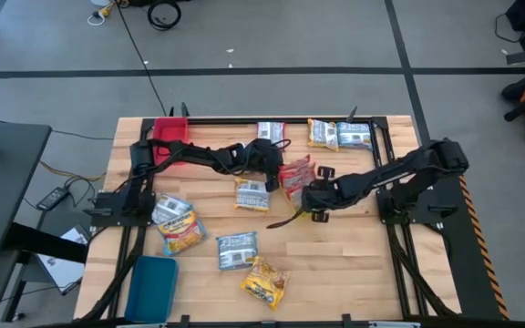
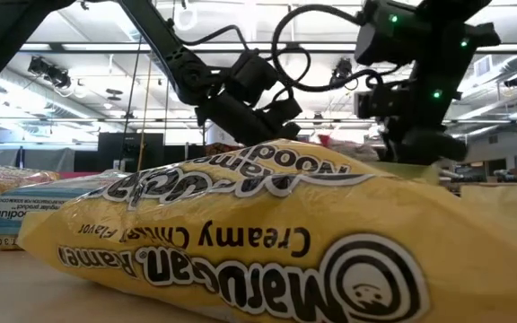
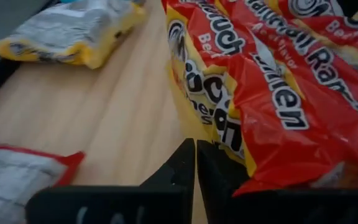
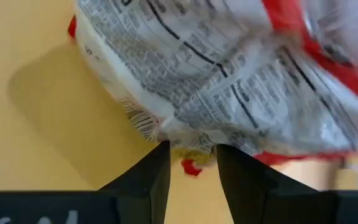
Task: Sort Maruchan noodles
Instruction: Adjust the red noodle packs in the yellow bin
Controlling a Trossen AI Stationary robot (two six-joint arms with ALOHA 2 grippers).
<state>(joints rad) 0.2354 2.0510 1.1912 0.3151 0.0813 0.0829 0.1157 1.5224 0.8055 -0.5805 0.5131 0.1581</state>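
Mid-frame on the worktop [image 1: 335, 264], right claw [image 1: 310, 193] grips the edge of a red packet [image 1: 296, 173] between narrow fingers, left claw [image 1: 270, 179] closed, empty, just left of it.

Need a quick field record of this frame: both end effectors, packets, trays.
left end effector: shut, empty, at the red-edged packets mid-table
right end effector: fingers around the edge of a red-edged packet, print side facing the camera
red tray: far left corner of the table, no packets visible inside
blue tray: near left edge, no packets visible inside
loose packets: yellow-edged near front, blue-edged beside it, others scattered across the table
sorting: not yet visible in either tray
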